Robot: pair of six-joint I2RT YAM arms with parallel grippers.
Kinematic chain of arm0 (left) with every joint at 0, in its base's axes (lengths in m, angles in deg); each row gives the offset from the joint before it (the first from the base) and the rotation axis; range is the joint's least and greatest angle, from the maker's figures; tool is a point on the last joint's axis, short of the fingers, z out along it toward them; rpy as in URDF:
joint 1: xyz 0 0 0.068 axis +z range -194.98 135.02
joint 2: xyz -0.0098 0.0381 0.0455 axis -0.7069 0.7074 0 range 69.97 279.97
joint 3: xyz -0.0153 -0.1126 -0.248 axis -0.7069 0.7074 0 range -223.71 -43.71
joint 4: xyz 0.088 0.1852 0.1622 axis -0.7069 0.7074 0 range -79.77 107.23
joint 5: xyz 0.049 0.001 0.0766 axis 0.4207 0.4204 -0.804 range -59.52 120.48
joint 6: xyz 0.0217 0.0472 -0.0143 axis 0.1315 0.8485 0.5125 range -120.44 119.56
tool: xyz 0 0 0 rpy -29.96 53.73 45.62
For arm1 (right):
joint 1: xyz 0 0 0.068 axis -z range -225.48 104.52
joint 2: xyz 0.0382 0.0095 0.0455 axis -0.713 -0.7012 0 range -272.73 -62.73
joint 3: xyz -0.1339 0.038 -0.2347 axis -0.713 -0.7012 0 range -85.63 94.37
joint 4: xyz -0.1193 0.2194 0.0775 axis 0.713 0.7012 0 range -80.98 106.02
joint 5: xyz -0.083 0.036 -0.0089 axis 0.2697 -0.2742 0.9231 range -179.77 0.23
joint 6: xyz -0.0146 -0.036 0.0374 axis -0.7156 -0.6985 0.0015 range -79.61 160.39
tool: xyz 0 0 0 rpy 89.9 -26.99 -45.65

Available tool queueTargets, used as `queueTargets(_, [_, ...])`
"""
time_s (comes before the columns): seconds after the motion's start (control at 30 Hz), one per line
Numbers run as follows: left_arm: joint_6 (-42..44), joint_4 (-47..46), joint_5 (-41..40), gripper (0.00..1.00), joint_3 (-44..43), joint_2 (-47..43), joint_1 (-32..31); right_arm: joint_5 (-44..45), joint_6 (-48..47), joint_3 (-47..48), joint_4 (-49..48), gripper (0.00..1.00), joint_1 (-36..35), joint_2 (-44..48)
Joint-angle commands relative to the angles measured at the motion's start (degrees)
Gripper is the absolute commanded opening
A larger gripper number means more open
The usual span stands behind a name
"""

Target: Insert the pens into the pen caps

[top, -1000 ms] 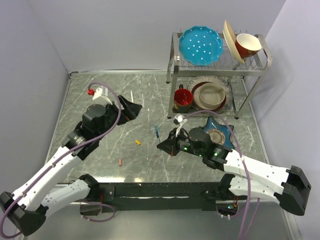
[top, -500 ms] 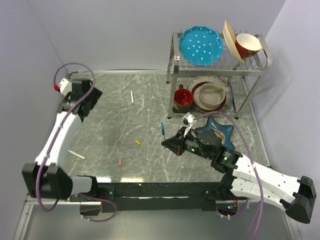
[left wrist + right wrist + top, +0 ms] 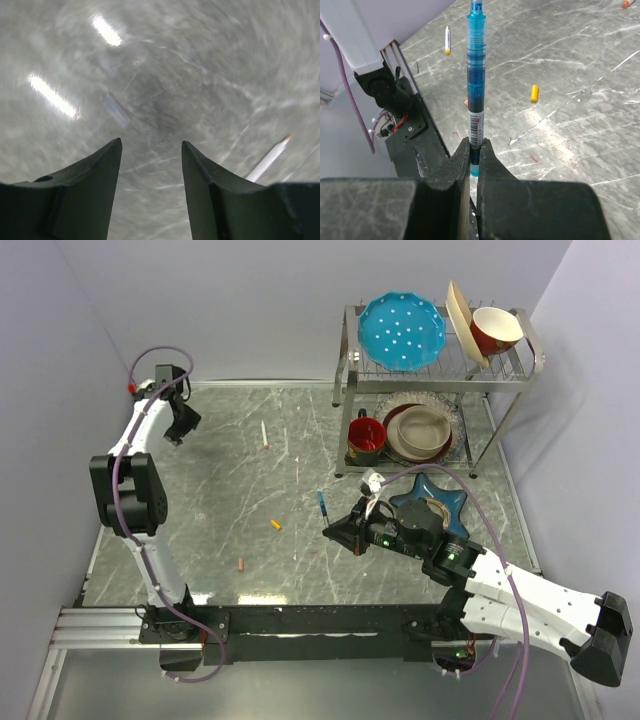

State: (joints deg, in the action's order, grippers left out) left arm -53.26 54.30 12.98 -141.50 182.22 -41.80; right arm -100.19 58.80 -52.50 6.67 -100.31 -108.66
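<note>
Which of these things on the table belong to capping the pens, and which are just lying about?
Job: blue pen, white pen, yellow cap, pink cap.
Lying about: dish rack, blue plate, red mug, star-shaped dish.

Middle of the counter [image 3: 230, 490] is wide free in the top view. We see only small flat bits there: yellow cap [image 3: 275, 525], pink cap [image 3: 241, 564], and a white pen [image 3: 264, 433] higher up. The left arm [image 3: 125, 495] stands tall along the left edge. The left tool [image 3: 151, 145] is in the upper-left corner by the wall, fingers apart, bare counter between them. Upper right is blocked by the dish rack [image 3: 348, 360], with a red mug [image 3: 366, 437] at its lower-left foot. Right of centre, the right tool [image 3: 474, 147], the blue pen [image 3: 323, 508] jutting from it and the star dish [image 3: 428, 486] take the room. A narrow lane runs between pen tip and rack foot.
</note>
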Motion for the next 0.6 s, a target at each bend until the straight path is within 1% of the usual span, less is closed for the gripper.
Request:
queueTargets(0.0, [35.9,-6.98,10.45,0.59,-3.72,-0.1,0.07,-1.36,-2.94,2.65,-1.34,0.0,-0.02,0.23])
queueTargets(0.03, [40.38,-7.68,16.12,0.61,-3.28,-0.45,0.07,-1.45,-3.03,2.65,-1.6,0.0,-0.02,0.32])
queueTargets(0.07, [47.65,-6.99,19.4,0.64,-3.45,-0.62,-0.02,-1.45,-2.86,2.56,-1.78,0.0,-0.02,0.58])
queueTargets(0.1, [50.76,-5.85,22.74,0.66,-3.97,-0.28,0.16,-1.8,-1.99,2.56,-2.04,0.0,-0.02,0.67])
queueTargets(0.13, [54.8,-3.49,30.86,0.66,-4.67,-0.1,0.07,-2.24,-1.63,2.56,-2.65,0.0,0.07,0.49])
queueTargets(0.17, [59.28,-2.6,33.21,0.67,-4.59,0.16,0.07,-2.85,-1.54,2.82,-2.57,0.0,0.07,0.41])
queueTargets(0.23, [61.25,-1.02,34.72,0.63,-5.38,0.78,0.07,-3.21,-2.06,3.7,-0.65,0.0,-0.02,-0.56])
queueTargets(0.27, [64.74,-0.66,35.07,0.61,-5.65,1.56,0.07,-3.03,-2.5,4.57,0.06,0.0,-0.02,-0.82])
queueTargets(0.33, [68.53,-0.74,34.55,0.6,-3.82,1.49,-0.02,-2.16,-4.0,5.28,1.9,0.0,-0.02,-1.53])
queueTargets(0.37, [71.94,-2.66,29.5,0.59,-2.58,0.61,-0.19,-1.89,-4.44,5.89,2.95,0.0,-0.02,-1.7])
queueTargets(0.4, [73.28,-4.85,26.75,0.58,-1.09,-0.18,-0.28,-1.72,-4.87,6.07,3.31,0.0,-0.02,-1.79])
queueTargets(0.43, [74.69,-6.79,24.81,0.59,2.4,-1.14,-0.19,-1.71,-4.97,6.16,3.75,0.0,-0.02,-1.88])
queueTargets(0.47, [78.36,-10.29,23.57,0.59,4.18,-2.98,-0.19,-1.89,-5.05,6.42,3.93,0.0,0.07,-2.05])
queueTargets(0.57, [84.87,-13.91,26.28,0.59,9.98,-5.27,0.33,-2.24,-5.32,6.86,4.28,0.0,-0.02,-2.23])
